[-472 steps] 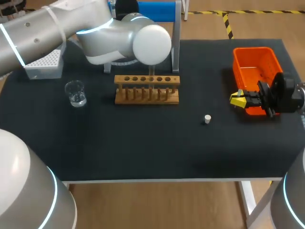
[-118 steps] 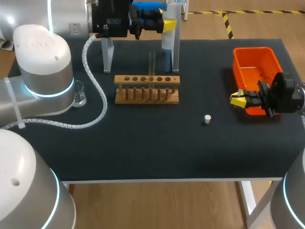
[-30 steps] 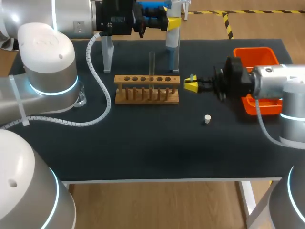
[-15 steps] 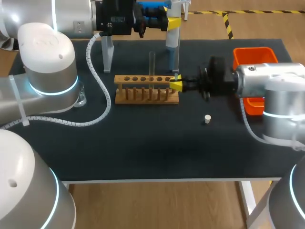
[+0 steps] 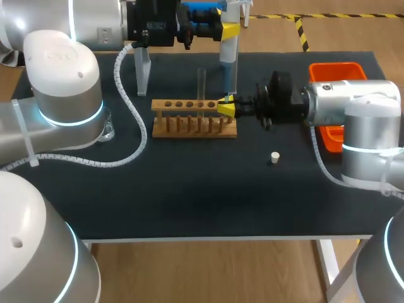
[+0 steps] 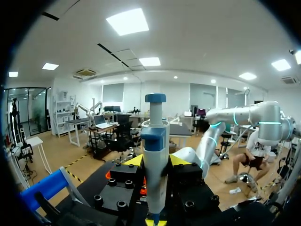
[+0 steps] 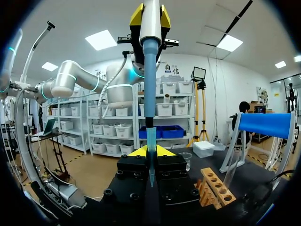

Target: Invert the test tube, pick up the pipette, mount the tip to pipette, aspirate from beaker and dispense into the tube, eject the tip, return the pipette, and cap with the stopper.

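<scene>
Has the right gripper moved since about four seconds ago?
Yes. The right gripper has travelled from beside the orange bin across the table to the right end of the wooden rack, which has stayed put.

We noted a wooden rack standing near the middle of the black table, its top bar bored with a row of holes. Behind it stood a stand with clear legs and a blue top bar. An orange bin sat at the table's right, partly hidden.
</scene>
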You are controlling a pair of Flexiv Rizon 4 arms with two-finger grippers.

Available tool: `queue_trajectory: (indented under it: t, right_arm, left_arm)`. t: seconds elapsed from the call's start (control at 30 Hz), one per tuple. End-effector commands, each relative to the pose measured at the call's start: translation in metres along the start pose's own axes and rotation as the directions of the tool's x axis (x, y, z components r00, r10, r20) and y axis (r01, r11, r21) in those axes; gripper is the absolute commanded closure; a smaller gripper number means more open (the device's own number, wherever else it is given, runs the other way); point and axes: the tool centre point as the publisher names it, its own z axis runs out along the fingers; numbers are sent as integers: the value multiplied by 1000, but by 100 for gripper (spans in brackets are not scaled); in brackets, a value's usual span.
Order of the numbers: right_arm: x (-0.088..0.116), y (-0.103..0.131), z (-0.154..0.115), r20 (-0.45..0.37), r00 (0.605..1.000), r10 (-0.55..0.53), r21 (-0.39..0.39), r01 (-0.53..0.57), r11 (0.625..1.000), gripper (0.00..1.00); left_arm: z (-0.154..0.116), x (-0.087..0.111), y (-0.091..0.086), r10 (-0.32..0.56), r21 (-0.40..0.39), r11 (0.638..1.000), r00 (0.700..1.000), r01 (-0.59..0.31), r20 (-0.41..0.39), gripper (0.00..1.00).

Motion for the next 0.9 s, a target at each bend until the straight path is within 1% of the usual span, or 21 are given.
queue_trajectory:
  t: [0.03, 0.2, 0.4, 0.9]
  right_arm:
    - [5, 5, -2, 0, 1000, -3, -3, 3, 1000, 100]
    - [6, 9, -2, -4, 1000, -7, -10, 7, 1000, 100]
    - [7, 7, -3, 0, 1000, -5, -10, 5, 1000, 100]
    - [4, 20, -1, 11, 1000, -1, -14, 1, 1000, 100]
  left_arm:
    - [0, 0, 1, 0, 3, 1000, 1000, 0, 1, 100]
    - [0, 0, 1, 0, 3, 1000, 1000, 0, 1, 100]
    - [0, 0, 1, 0, 3, 1000, 1000, 0, 1, 100]
    - [0, 0, 1, 0, 3, 1000, 1000, 0, 1, 100]
